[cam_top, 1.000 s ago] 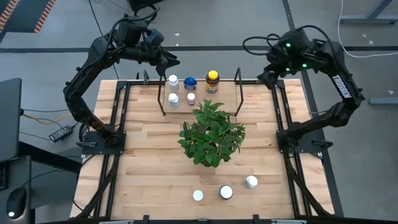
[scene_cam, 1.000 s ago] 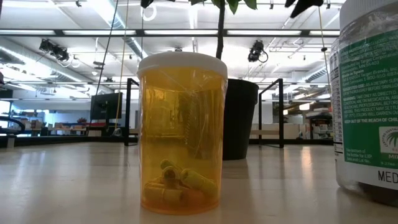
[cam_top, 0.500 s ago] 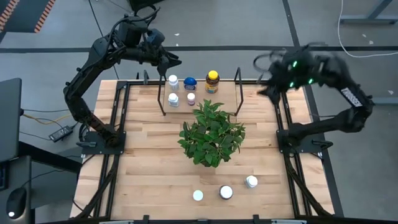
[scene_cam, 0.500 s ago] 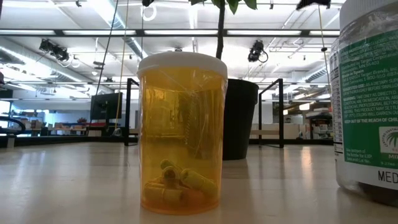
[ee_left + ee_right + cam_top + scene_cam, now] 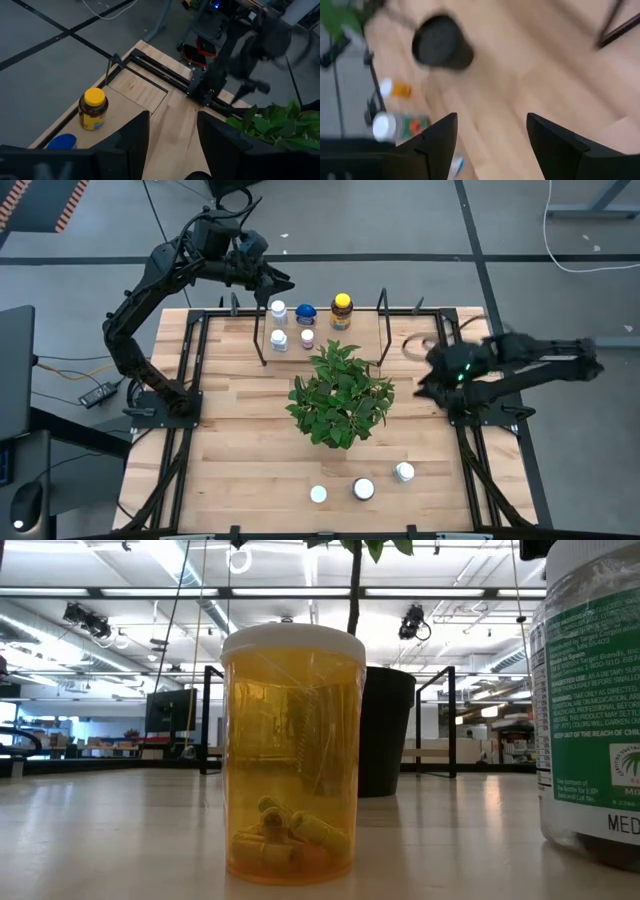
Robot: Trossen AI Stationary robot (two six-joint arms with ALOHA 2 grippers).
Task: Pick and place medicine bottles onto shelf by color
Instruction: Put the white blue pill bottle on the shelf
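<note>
The black wire shelf stands at the table's far edge. On or by it stand two white bottles, a blue-capped bottle, a small bottle and an amber bottle with a yellow cap, which also shows in the left wrist view. Three more bottles stand near the table's near edge; an amber one and a green-labelled white one show close up in the low view. My left gripper is open above the shelf's far left. My right gripper is open and empty, right of the plant.
A leafy potted plant in a black pot stands mid-table between the shelf and the near bottles. Black frame rails run along the table's left and right edges. Bare wood lies at the near left.
My right gripper has swung from the table's far right corner toward the near edge and down, ending beside the plant's right side. Its fingers stay open and empty. The bottles have kept their places.
</note>
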